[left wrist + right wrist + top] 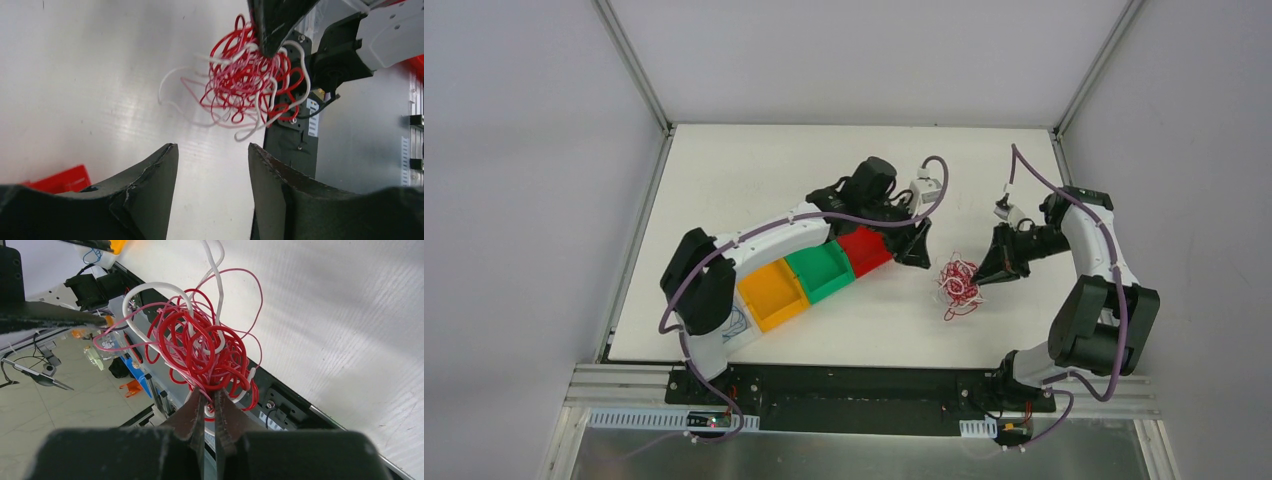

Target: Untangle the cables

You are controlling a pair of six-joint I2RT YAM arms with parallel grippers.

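Observation:
The cables point(959, 283) are one tangled ball of bright red, pink and white wires right of the table's middle. My right gripper point(984, 275) is shut on the ball's right side. In the right wrist view its fingertips point(209, 392) pinch red and white strands of the cables point(205, 347). The ball hangs slightly above the table, and a loose red loop point(951, 312) trails toward the near edge. My left gripper point(921, 255) is just left of the ball. In the left wrist view it point(212, 147) stands open with nothing between its fingers, a short way from the cables point(245, 80).
A red bin point(864, 250), a green bin point(824, 270) and a yellow bin point(774, 295) stand in a slanted row under the left arm. A thin blue wire point(737, 325) lies near the yellow bin's near end. The table's near edge point(874, 362) is close below the tangle.

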